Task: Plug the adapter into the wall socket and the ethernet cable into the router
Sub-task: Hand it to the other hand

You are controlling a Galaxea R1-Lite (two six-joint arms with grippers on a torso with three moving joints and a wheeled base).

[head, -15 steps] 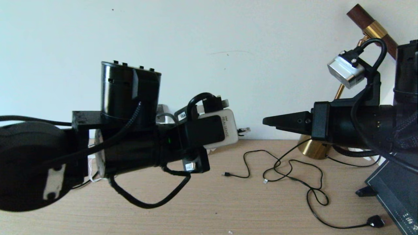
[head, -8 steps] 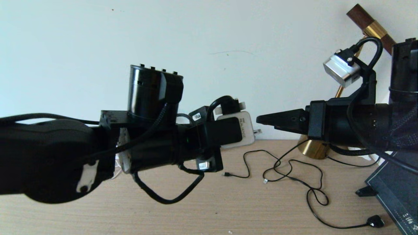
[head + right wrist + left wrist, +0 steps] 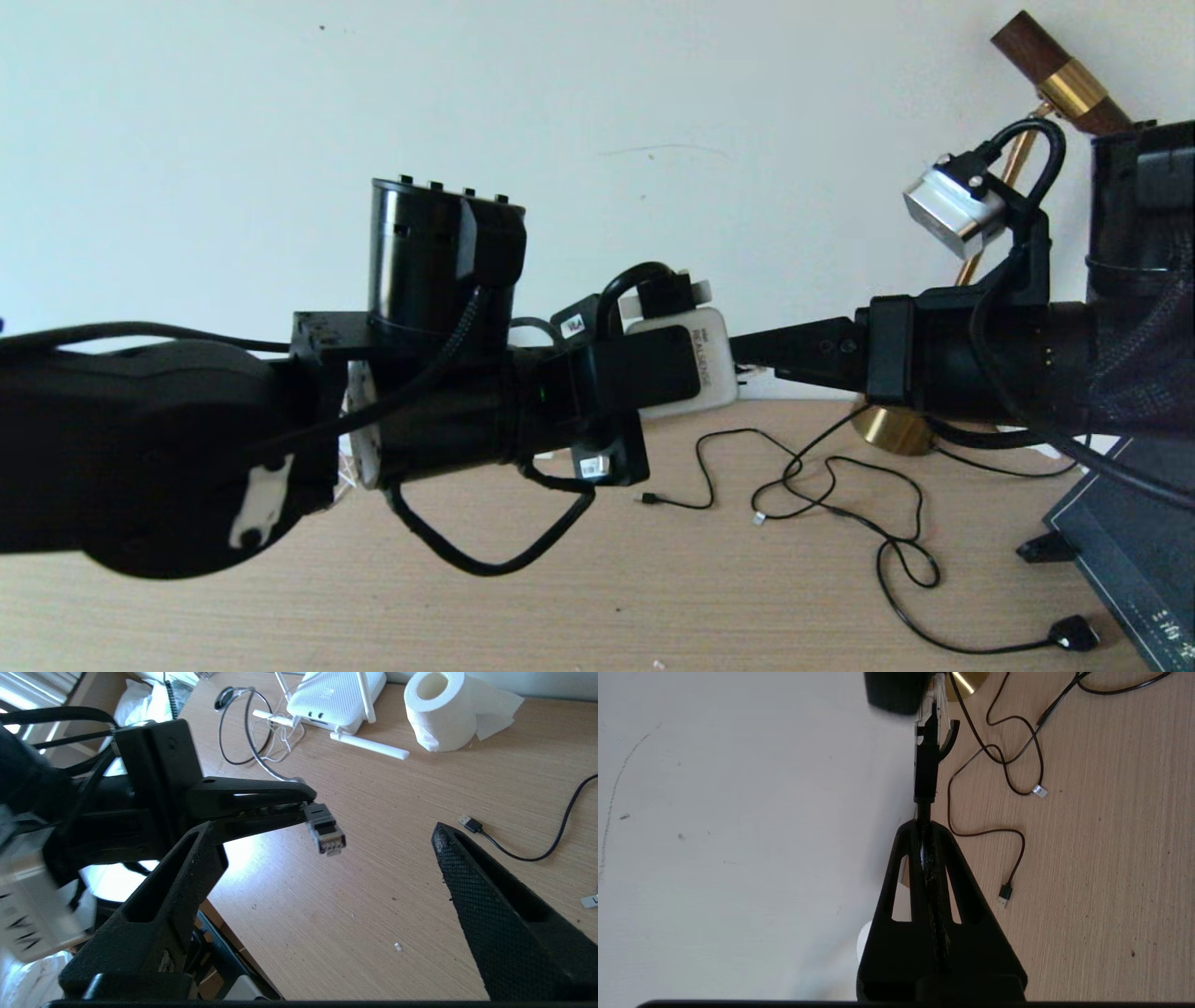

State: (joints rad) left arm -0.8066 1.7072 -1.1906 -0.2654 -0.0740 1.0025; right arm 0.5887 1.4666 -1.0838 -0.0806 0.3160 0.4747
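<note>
Light wood-grain surface (image 3: pixel 373 868) under everything, backed by a plain white wall (image 3: pixel 597 112), so the far edge is a hard stop. Two black arms up in the air, meeting tip to tip over the middle.

One router (image 3: pixel 334 697), white, sits at the far end of the surface with its stick antennas splayed flat; I can make out about three of them. One toilet paper roll (image 3: pixel 439 711) is just beside it. Plenty of bare wood between those and the arms.

Left gripper (image 3: pixel 299 805): jaws pressed together, pinching the ethernet cable (image 3: pixel 325 833) right behind its clip plug, which sticks out past the tips, up off the surface. Right gripper (image 3: pixel 322 830): jaws spread wide, one finger (image 3: pixel 472 877) on each side of that plug with a gap on both sides, not touching it. In the head view the right tips reach right up to the left wrist camera.

One thin black USB cord (image 3: pixel 840 495) loops loosely across the wood near the right arm, with a brass lamp base (image 3: pixel 892 425) behind it against the wall.
</note>
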